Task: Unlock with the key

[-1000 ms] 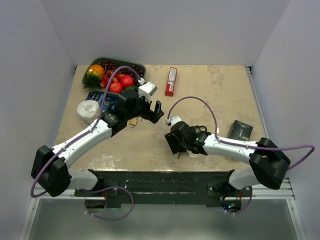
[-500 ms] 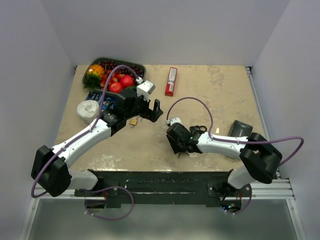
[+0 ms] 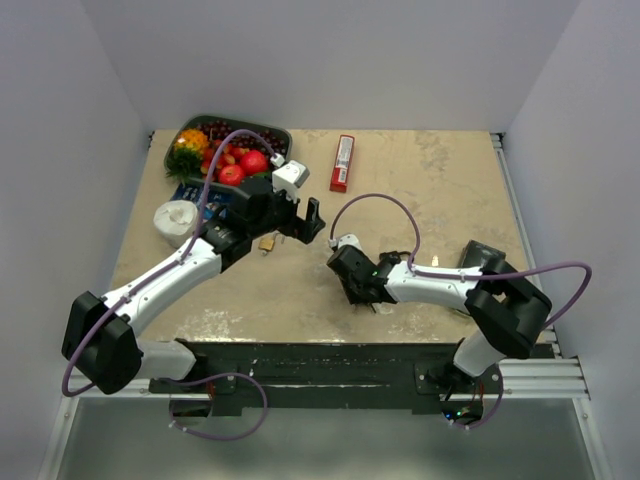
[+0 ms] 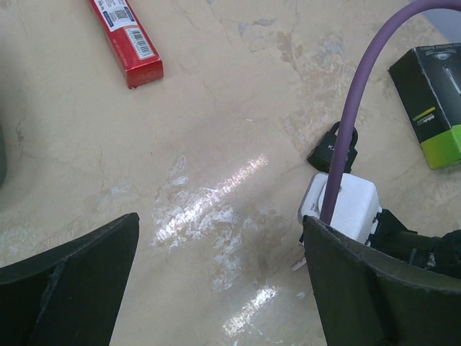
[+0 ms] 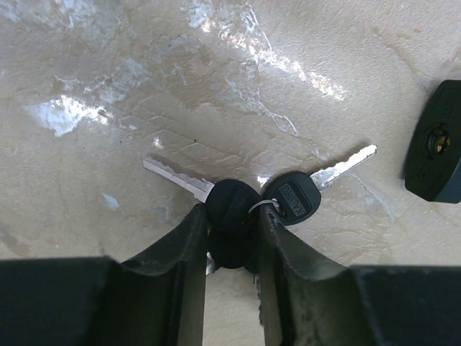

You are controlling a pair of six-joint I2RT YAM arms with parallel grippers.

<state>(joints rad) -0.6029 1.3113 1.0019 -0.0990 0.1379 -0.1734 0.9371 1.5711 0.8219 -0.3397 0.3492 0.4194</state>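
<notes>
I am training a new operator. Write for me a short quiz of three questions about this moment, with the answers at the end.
1. True or false: the left gripper is shut on the key.
2. In the right wrist view, the black padlock is: A) between the right gripper's fingers B) on the table, apart from the key C) hung on the key's ring.
3. Fill in: in the right wrist view, ___ silver blades of the key show.

Key
1. False. The left gripper is open and empty; the right gripper pinches a black head of the key.
2. B
3. Two
</notes>
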